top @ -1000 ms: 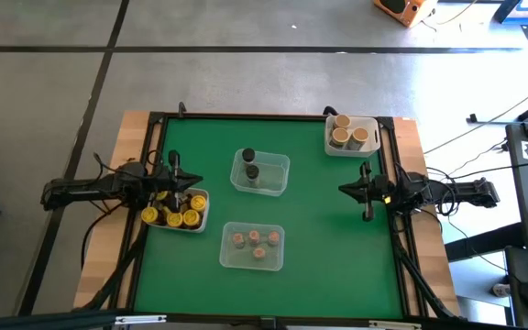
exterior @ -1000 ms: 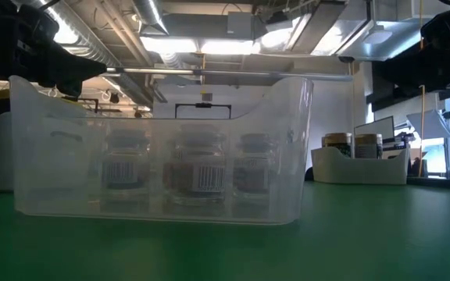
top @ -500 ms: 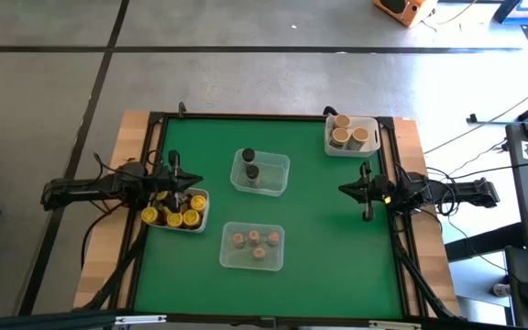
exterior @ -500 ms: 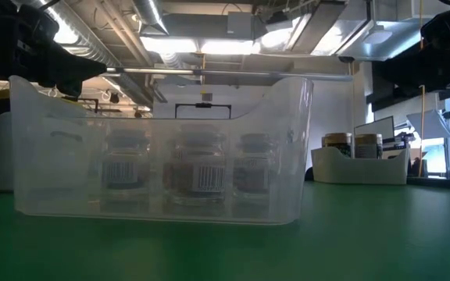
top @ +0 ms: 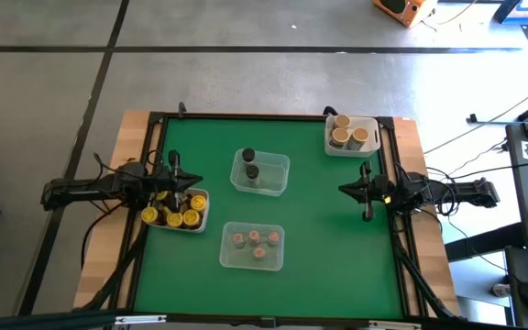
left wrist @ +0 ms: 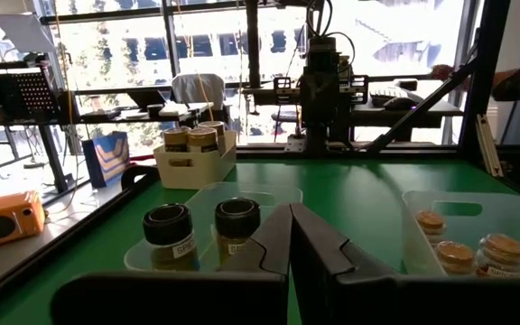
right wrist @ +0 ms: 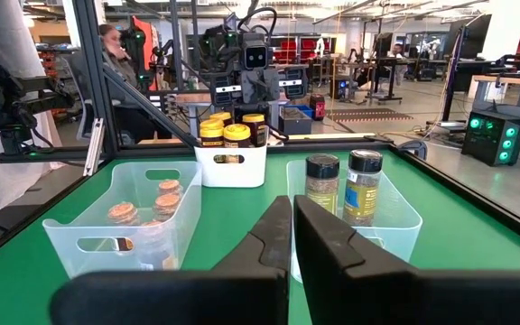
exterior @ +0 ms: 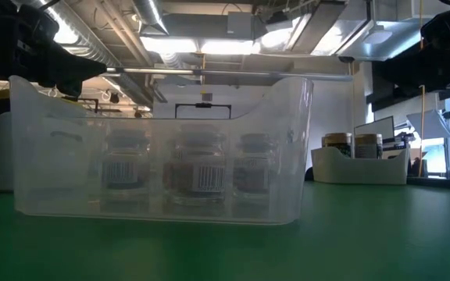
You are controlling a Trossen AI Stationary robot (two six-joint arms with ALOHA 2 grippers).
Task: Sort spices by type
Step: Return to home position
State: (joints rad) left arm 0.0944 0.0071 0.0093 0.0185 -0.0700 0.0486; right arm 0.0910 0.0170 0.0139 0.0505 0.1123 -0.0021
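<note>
No shift; barcode labels (exterior: 208, 179) on spice jars (exterior: 195, 148)

Low view: the frosted wall of the clear tub (exterior: 162, 148) blurs the jars (exterior: 198, 168) inside; lid colours unreadable. High view: the left gripper (top: 195, 181) overlaps the white tray (top: 206, 211), partly hiding its yellow-lidded jars (top: 174, 217).

The table (top: 324, 229) is green; the spice jars (top: 252, 171) have yellow lids (top: 191, 218), tan lids (top: 340, 137), black lids (top: 248, 155) and pinkish-brown lids (top: 256, 238).
</note>
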